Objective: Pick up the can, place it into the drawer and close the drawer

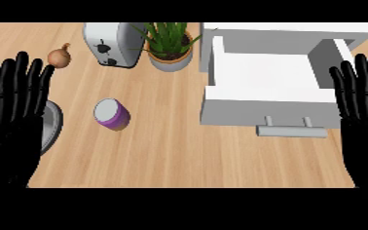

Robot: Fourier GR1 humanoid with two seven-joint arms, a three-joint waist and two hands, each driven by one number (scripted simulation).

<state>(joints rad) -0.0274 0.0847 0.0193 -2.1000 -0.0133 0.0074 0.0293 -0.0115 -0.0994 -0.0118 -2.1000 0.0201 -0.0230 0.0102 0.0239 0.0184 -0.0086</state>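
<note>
Both black hands are open and empty, fingers straight up: left hand [22, 102] at the view's left edge, right hand [352, 102] at its right. Picking up has not begun. The short purple cylindrical can [111, 114], pale-topped, sits on the wood-grain counter [179, 156], well apart from the open white boxy drawer [262, 75]. Next, the nearer left hand should probably reach over and curl round its smooth wall.

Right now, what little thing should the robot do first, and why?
Probably move the left hand across toward the purple can. The can sits untouched on the wooden counter, nearer that hand than the right hand. Both hands are open and hold nothing, and the white drawer is already open, so grasping the can seems to come first.
</note>
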